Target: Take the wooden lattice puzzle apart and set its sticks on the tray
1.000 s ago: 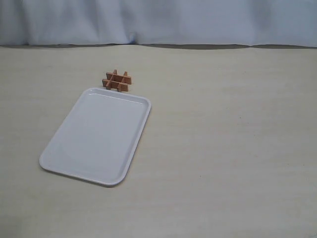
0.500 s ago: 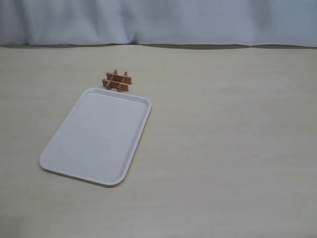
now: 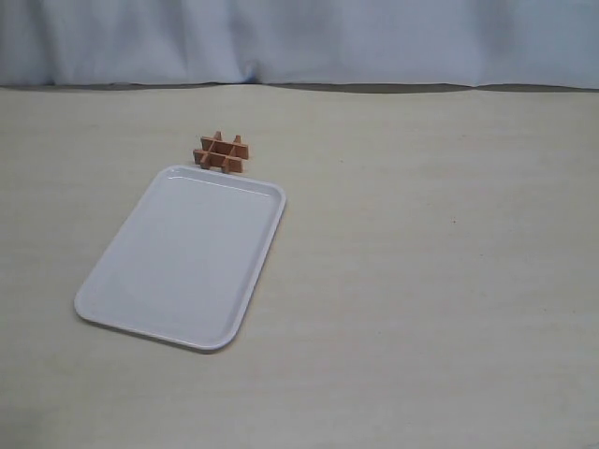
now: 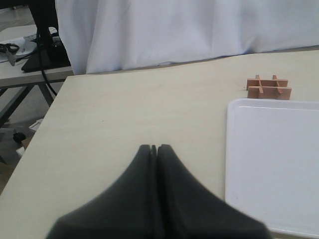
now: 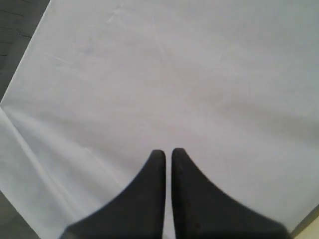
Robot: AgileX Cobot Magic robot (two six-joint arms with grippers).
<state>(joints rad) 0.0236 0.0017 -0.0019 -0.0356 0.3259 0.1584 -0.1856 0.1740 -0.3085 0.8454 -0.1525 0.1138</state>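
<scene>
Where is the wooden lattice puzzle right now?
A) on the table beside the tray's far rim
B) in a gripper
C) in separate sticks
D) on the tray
A: the wooden lattice puzzle stands assembled on the table, just outside the rim of the tray.

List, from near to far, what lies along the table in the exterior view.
tray → wooden lattice puzzle, just beyond the tray's far edge → white cloth hanging behind the table.

A white tray (image 3: 178, 257) lies on a pale worktop (image 3: 421, 281). An assembled wooden lattice puzzle (image 3: 223, 152) sits just beside its far rim, at twelve o'clock.
</scene>
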